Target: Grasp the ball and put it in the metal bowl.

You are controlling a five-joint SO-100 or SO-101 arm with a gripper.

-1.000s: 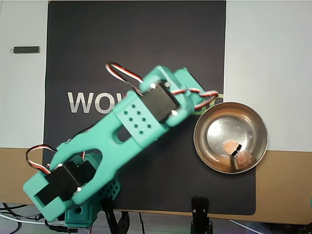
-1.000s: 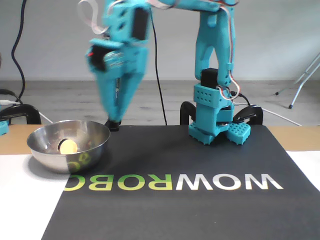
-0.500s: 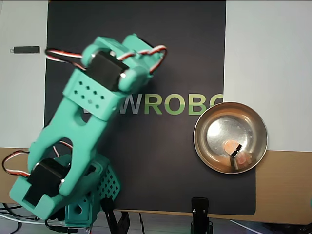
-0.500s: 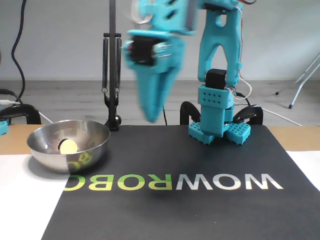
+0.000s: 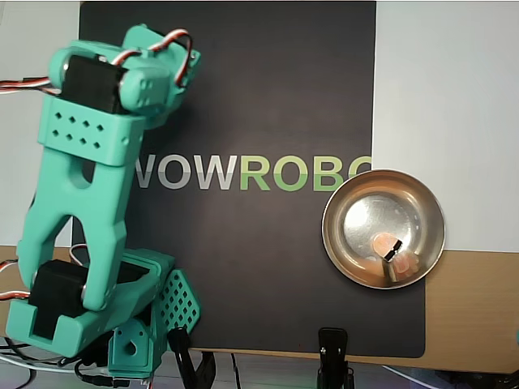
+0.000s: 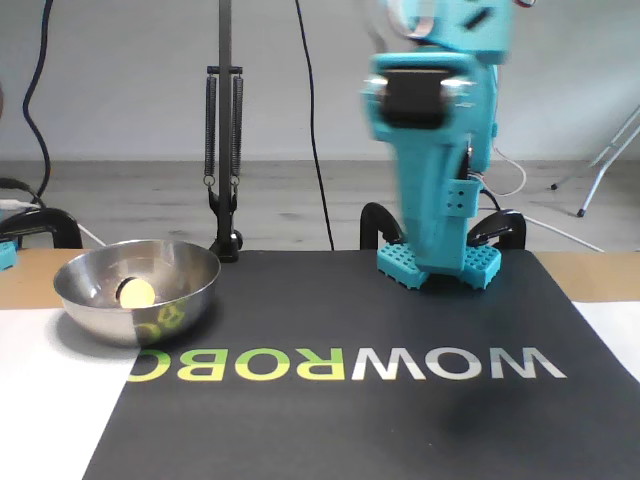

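The ball (image 6: 136,292) lies inside the bowl (image 6: 100,320), against its inner wall; in the overhead view the ball (image 5: 380,243) sits near the bottom of the bowl (image 5: 345,243), a little toward the near rim. A pale orange reflection beside it in the steel (not a second ball, I judge) shows in that view.

The arm (image 5: 85,203) stands at the left of the overhead view, well apart from the bowl at the right, with the printed mat (image 5: 268,97) between them. In the fixed view the arm (image 6: 435,170) is at the right and the bowl at the left, so the sides swap between cameras. The arm is blurred there, but its jaws are together; in the overhead view they are hidden behind the body of the wrist.

From how things lie, the task looks done: the ball is already in the bowl, and nothing is carried that I can see. The bowl lies across the mat from the arm, sideways, so any further reach would have to swing toward it. More likely the arm only needs to settle over its base (image 6: 438,262).
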